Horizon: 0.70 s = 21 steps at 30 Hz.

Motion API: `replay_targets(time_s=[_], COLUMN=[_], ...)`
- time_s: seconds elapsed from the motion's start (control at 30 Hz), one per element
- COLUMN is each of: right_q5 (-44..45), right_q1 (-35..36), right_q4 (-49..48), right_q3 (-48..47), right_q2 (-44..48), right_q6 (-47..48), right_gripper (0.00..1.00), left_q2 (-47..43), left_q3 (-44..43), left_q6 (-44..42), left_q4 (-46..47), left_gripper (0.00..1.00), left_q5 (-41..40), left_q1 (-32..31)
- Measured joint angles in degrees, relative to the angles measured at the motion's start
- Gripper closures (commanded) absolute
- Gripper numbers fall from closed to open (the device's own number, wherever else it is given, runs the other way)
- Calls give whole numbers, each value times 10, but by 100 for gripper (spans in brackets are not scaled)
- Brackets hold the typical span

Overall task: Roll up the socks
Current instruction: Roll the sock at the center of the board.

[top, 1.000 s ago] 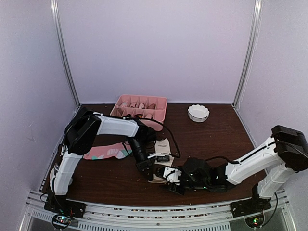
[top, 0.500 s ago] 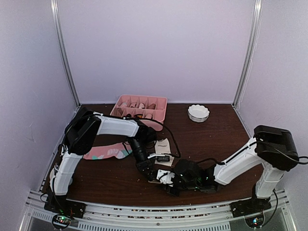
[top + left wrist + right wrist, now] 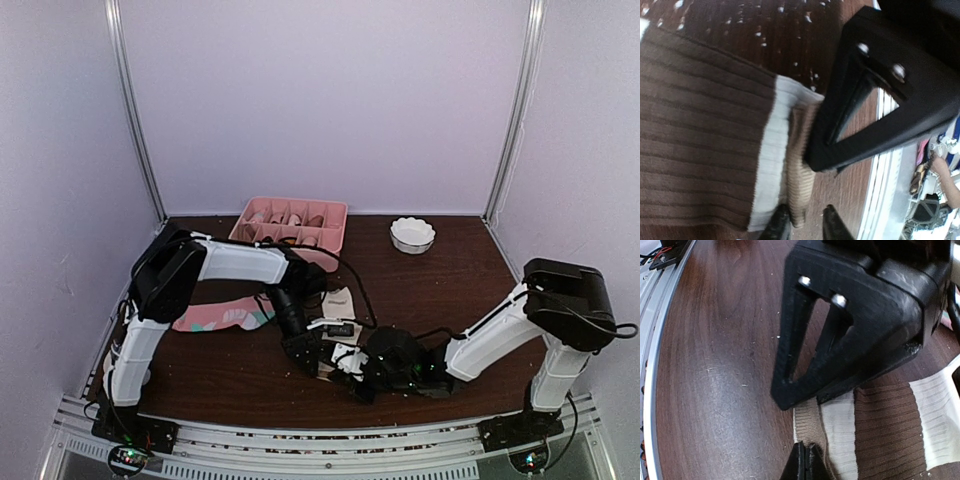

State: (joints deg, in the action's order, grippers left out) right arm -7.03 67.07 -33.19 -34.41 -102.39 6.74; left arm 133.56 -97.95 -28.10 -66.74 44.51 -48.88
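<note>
On the worktop (image 3: 450, 290), the limp cream sock (image 3: 840, 425) is best pinched at its ribbed end; the right pincer (image 3: 805, 460) is closed, the left pincer (image 3: 805, 225) slightly parted.

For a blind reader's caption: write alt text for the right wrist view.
The right gripper, shut, sits at the tan folded edge of a cream sock with a brown band, lying on a dark wooden table. The black left gripper fills the upper frame, its tips at the same edge.
</note>
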Motion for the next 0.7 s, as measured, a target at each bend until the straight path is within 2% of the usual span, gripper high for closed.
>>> replay_targets(time_s=[0.07,0.2,0.23,0.3,0.5,0.7], right_q5=[-12,-56,-66,-98,-166,-211], right_q1=[-7,-31,-37,-52,-83,-110], right_q4=[-2,-7,-8,-13,-26,-22], right_q3=[2,4,4,4,3,-1], right_q2=[0,0,-1,-5,-16,-22], right_q6=[-13,-46,-53,-73,-125,-166], right_gripper=[100,100,100,100,100,100], left_q2=[-14,-68,-85,-123,-227,-246], left_q3=[10,66,83,117,213,253], left_q6=[-7,-12,-14,-21,-44,-75], left_q4=[9,54,70,98,201,275], left_gripper=[60,57,45,40,42,48], left_q5=[-6,-32,-40,-53,-77,-101], left_q1=[-2,4,7,12,12,-25])
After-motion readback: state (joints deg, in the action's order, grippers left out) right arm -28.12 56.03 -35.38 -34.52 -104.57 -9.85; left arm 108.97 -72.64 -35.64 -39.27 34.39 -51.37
